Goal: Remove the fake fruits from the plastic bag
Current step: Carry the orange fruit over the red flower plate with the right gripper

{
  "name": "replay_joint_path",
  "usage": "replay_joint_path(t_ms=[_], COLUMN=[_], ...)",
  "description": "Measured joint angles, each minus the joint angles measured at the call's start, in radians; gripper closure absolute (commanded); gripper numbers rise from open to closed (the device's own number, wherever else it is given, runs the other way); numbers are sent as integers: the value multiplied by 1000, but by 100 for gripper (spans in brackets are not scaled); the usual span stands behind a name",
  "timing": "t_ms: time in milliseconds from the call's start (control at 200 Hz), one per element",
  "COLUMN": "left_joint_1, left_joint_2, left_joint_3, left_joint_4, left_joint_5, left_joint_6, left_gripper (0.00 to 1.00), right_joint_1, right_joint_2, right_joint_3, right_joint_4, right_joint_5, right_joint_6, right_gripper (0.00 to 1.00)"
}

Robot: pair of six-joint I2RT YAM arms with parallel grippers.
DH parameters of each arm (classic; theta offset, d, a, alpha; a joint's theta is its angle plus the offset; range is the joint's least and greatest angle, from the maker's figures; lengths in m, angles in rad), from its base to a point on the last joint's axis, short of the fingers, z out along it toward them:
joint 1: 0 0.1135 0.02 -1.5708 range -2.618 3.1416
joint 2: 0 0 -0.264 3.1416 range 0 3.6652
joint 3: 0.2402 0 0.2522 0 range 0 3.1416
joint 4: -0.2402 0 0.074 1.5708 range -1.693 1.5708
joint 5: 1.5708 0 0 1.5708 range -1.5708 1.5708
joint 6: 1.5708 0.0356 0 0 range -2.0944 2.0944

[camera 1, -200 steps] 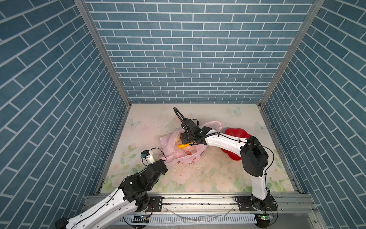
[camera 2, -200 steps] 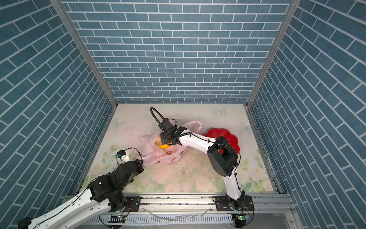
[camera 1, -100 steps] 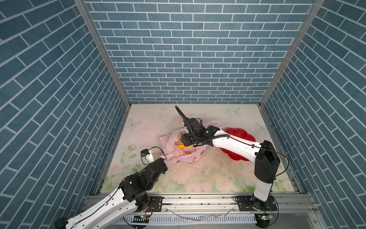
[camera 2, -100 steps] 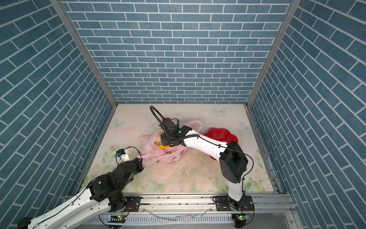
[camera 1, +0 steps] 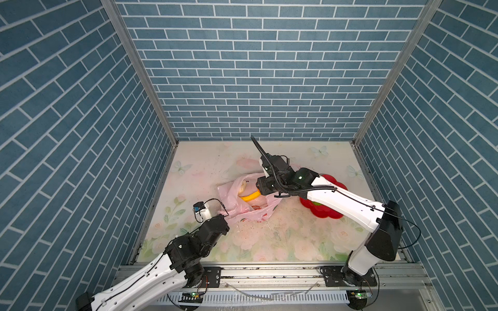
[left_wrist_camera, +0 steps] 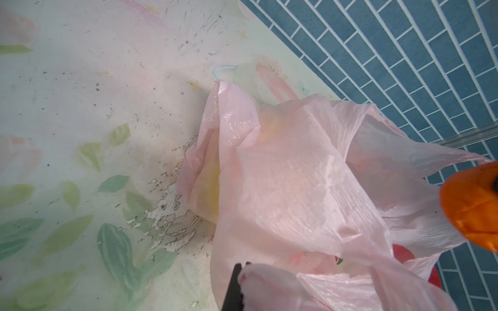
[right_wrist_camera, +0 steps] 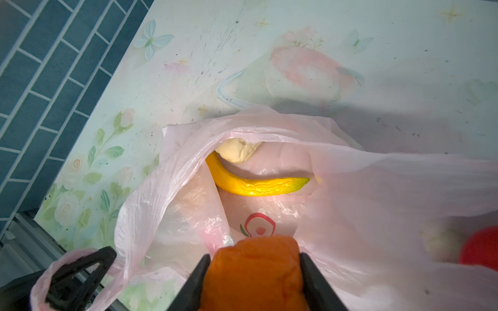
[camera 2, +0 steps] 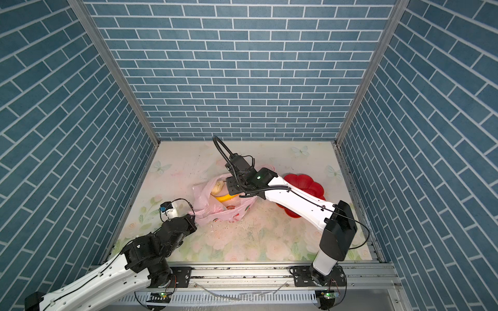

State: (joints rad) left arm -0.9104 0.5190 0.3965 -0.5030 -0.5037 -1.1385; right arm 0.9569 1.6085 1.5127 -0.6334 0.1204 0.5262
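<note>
The right claw [right_wrist_camera: 254,258] is pinching the small orange piece [right_wrist_camera: 253,277] between its two black fingers. It is hanging at the open mouth of the plastic bag [camera 1: 250,212], which is lying crumpled near the middle of the desk [camera 1: 269,242]. The left claw [camera 1: 225,216] is pressed together on a pink fold at the bag's near-left corner, holding that side up. Inside the bag, the yellow banana [right_wrist_camera: 253,185] is lying just left of the held piece, its long axis running roughly left to right in both top views. A beige lumpy piece [right_wrist_camera: 238,150] is resting against its left end. The red flower-shaped plate [camera 1: 328,183] is sitting just right of the bag, partly hidden under the right arm. The coming move is probably turning on that one direction: the orange piece is needing to rise clear of the bag's rim and travel rightward toward the plate. The right arm is already carrying it and is the nearer one. The thin film is looking liable to cling and lift along, which the left claw's hold should be countering.
</note>
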Motion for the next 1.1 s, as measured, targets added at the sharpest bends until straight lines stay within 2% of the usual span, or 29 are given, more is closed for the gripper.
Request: replay_joint_path(t_ms=[215,425,585,845,990,1100], left_joint_1=[0,0,0,0,0,0], left_joint_2=[53,104,141,171,200,216], left_joint_3=[28,48,62,84,108,121], left_joint_4=[24,54,68,75,75,75], left_joint_5=[11,27,37,50,53,55], left_joint_6=[27,55,64,77,82,84], left_gripper=[100,100,100,100,100,100], right_joint_1=[-109,-290,-427,-645,-749,-779], right_joint_2=[-208,-403,-470,-445,-341,-250], right_joint_3=[-115,-237,-283,-378,-425,-428], right_joint_4=[-55,-113,-141,-103,-27,29], right_joint_5=[66,127,139,77,14,-21], right_joint_6=[1,0,-10,-49,-60,-64], right_gripper=[68,71,72,73,74,75])
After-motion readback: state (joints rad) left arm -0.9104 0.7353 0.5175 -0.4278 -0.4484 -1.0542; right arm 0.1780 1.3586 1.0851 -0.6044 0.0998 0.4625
